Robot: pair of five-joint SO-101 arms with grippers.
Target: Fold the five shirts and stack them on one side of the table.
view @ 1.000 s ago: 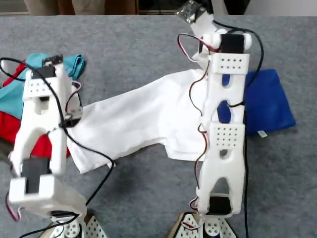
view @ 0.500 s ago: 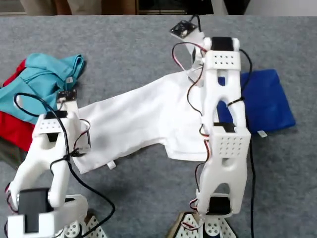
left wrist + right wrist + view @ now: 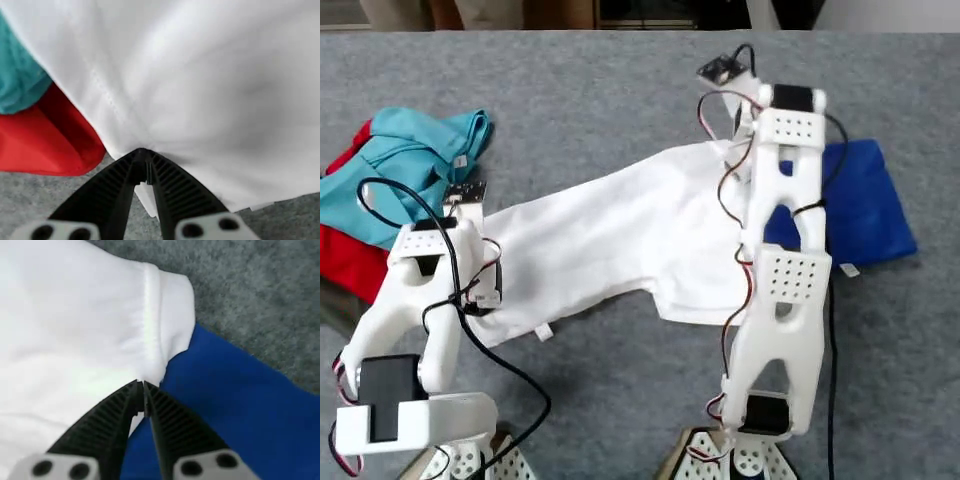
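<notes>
My left claw (image 3: 145,155) is clamped on the white shirt (image 3: 620,235) at nine o'clock, my right claw (image 3: 141,386) at its two o'clock corner, likely to spread it for folding

You'll find nothing readable here: the small white tag (image 3: 847,269) beside the folded blue cloth shirt (image 3: 865,200) and the hem tag (image 3: 542,333) on the white cloth shirt (image 3: 620,240) are too small.

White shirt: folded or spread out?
Folded in half lengthwise: the white shirt lies flat across the table, with the left gripper and right gripper pinching opposite ends.
</notes>
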